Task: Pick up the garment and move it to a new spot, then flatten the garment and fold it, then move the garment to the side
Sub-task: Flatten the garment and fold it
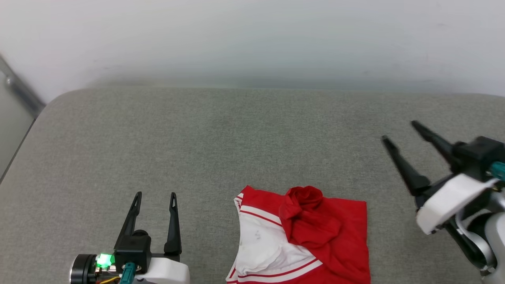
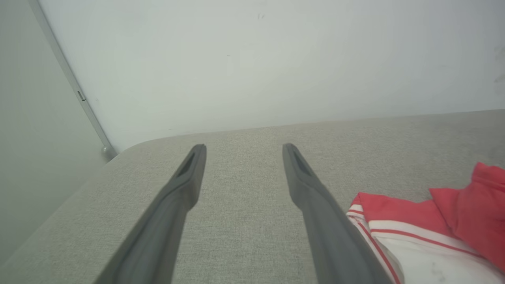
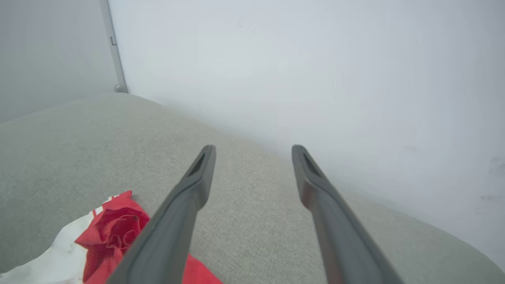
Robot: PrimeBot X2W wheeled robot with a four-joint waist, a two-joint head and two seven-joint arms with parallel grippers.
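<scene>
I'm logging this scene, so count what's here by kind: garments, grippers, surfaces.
Garments: 1, the garment, crumpled.
Grippers: 2, the left gripper and the right gripper, both open.
Surfaces: 1, the grey cushion.
Total: 4.

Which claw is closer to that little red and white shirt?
Left, it seems: left gripper sits low, just left of the red-and-white jersey shirt; right gripper looks raised, off its far-right corner.

The garment (image 1: 315, 236) is red with white, red-striped panels, lying on grey fabric (image 1: 197, 150).
</scene>
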